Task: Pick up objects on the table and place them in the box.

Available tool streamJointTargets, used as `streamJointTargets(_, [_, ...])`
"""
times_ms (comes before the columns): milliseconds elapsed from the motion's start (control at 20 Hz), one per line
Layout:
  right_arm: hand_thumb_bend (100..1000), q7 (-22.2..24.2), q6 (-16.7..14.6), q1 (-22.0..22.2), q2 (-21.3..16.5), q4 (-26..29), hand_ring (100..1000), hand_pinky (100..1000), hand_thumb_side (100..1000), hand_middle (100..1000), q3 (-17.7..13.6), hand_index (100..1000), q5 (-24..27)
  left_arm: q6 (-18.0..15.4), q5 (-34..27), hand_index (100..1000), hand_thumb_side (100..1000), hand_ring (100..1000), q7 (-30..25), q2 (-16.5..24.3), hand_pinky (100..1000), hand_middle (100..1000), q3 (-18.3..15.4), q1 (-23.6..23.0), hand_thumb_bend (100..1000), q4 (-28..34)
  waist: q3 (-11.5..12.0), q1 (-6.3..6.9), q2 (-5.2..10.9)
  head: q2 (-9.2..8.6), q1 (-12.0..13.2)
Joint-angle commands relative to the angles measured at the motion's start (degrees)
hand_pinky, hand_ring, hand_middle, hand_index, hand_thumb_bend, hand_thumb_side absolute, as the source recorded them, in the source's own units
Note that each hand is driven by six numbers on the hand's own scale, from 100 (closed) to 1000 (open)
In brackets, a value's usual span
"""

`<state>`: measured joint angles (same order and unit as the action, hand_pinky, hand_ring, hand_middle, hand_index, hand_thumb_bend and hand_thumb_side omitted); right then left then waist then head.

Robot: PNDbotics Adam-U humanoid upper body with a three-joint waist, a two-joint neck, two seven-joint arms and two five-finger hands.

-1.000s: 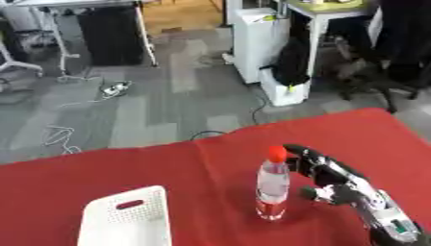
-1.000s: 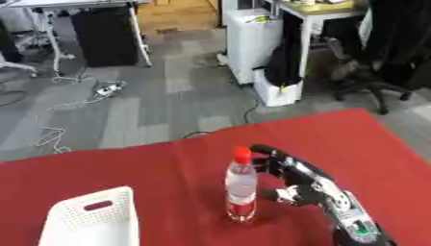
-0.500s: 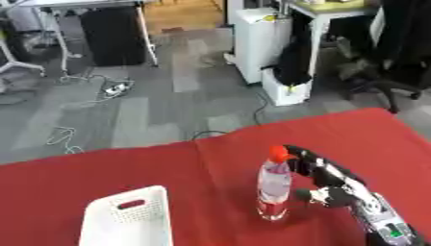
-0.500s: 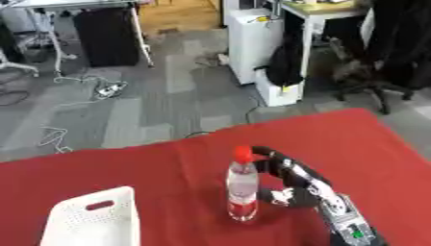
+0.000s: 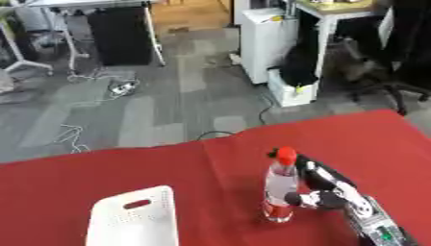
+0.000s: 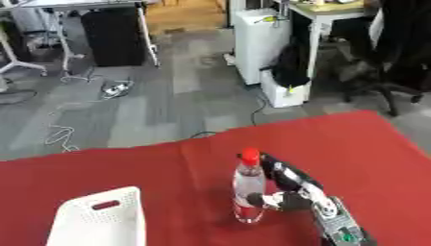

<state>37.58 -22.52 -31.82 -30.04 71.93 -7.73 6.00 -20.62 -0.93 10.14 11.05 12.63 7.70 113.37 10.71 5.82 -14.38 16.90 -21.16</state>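
The box (image 5: pixel 134 222), a white perforated one with a handle slot, lay well to the left of the hand, at the near edge of the red table (image 5: pixel 109 173). It held nothing that could be seen.

Over the preceding second the right hand (image 5: pixel 324 190) had closed in a little on the bottle (image 5: pixel 279 188); the bottle itself had not shifted and remained upright on the table. That suggested the hand was still moving in around the bottle, with no lift yet begun.

The bottle, clear with a red cap and red label, stood immediately left of the hand. The fingers lay against its right side and the thumb reached round low at the label, the hand still open. Whether the far side was fully enclosed could not be told.

The left hand appeared in neither view.
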Motion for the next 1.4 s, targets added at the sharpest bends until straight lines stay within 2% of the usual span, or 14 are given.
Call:
streamJointTargets(50, [728,0.4,0.1,-1.4,0.0,1.1,825,863,484,948,0.2,1000,-2.0,-0.2,-0.2,828,1000,1000,-0.3,0.2,932,990,0.0,0.6,240,1.2,0.2,-0.43,0.68,-0.96,-0.2])
streamJointTargets(400, [727,-0.1,0.5,-2.6,1.4,1.0,790,845,492,921,0.5,1000,-4.2,-0.2,-0.5,828,1000,1000,-0.6,0.1,932,992,0.2,0.9,240,1.2,0.6,-0.61,0.39,-1.22,-0.3])
streamJointTargets(500, [721,-0.8,0.7,-2.9,1.7,1.0,692,762,485,856,0.5,1000,-4.5,-0.2,-0.5,828,1000,1000,-0.7,0.1,933,992,0.2,1.0,240,1.2,0.7,-0.59,0.31,-1.24,-0.5])
streamJointTargets(550, [708,-1.6,0.8,-3.0,1.8,0.9,553,656,467,740,0.4,997,-4.7,-0.2,-0.5,828,1000,1000,-0.7,0.1,933,992,0.2,1.0,240,1.2,0.8,-0.56,0.26,-1.23,-0.5])
streamJointTargets(800, [676,-7.5,1.9,-3.3,2.4,0.6,376,487,413,499,0.3,826,-5.2,-0.2,-0.6,828,1000,1000,-0.8,0.0,934,992,0.2,1.0,239,1.2,1.1,-0.54,0.06,-1.19,-0.7])
streamJointTargets(850, [666,-9.0,2.2,-3.3,2.5,0.4,311,421,387,417,0.2,744,-5.0,-0.2,-0.6,828,1000,1000,-0.9,-0.1,934,992,0.2,0.9,239,1.2,1.1,-0.55,0.02,-1.17,-0.7])
streamJointTargets(900, [667,-10.5,2.5,-3.4,2.6,0.3,320,431,388,429,0.2,756,-4.9,-0.2,-0.6,828,1000,1000,-0.9,-0.1,934,992,0.1,0.9,239,1.2,1.2,-0.56,-0.01,-1.16,-0.7])
streamJointTargets(950, [632,-12.1,2.8,-3.4,2.7,0.2,184,288,344,261,0.0,554,-4.5,-0.2,-0.6,828,1000,1000,-0.9,-0.1,934,993,0.1,0.9,239,1.2,1.2,-0.55,-0.03,-1.13,-0.7])
streamJointTargets(1050, [597,-15.2,3.5,-3.4,2.9,0.1,100,135,282,137,0.0,395,-3.6,-0.2,-0.6,828,1000,1000,-0.9,-0.1,935,992,0.1,0.8,239,1.2,1.2,-0.55,-0.05,-1.05,-0.7])
streamJointTargets(1100, [600,-16.6,3.8,-3.5,2.9,0.1,100,150,288,146,0.0,408,-3.0,-0.1,-0.6,828,1000,1000,-0.9,-0.1,935,992,0.1,0.8,239,1.2,1.2,-0.55,-0.06,-1.01,-0.7])
streamJointTargets(1150, [573,-17.7,4.1,-3.5,2.9,0.2,100,100,247,100,0.2,289,-2.5,-0.1,-0.6,828,1000,1000,-0.9,-0.2,935,992,0.1,0.8,239,1.2,1.3,-0.54,-0.07,-0.94,-0.7])
streamJointTargets(1200, [573,-18.4,4.2,-3.5,3.0,0.3,100,100,247,100,0.4,289,-2.0,-0.1,-0.5,828,1000,1000,-0.9,-0.2,935,992,0.1,0.7,239,1.2,1.3,-0.53,-0.08,-0.88,-0.7])
streamJointTargets(1250, [543,-18.8,4.2,-3.5,3.0,0.5,100,100,229,100,0.6,196,-1.6,-0.1,-0.5,828,1000,1000,-1.0,-0.2,935,992,0.1,0.7,239,1.2,1.3,-0.52,-0.08,-0.79,-0.8])
streamJointTargets(1400, [534,-20.0,3.7,-3.5,3.0,1.5,100,100,237,100,0.4,168,-1.3,-0.1,-0.5,828,1000,1000,-1.0,-0.3,935,992,0.0,0.6,238,1.2,1.2,-0.45,-0.12,-0.56,-0.8])
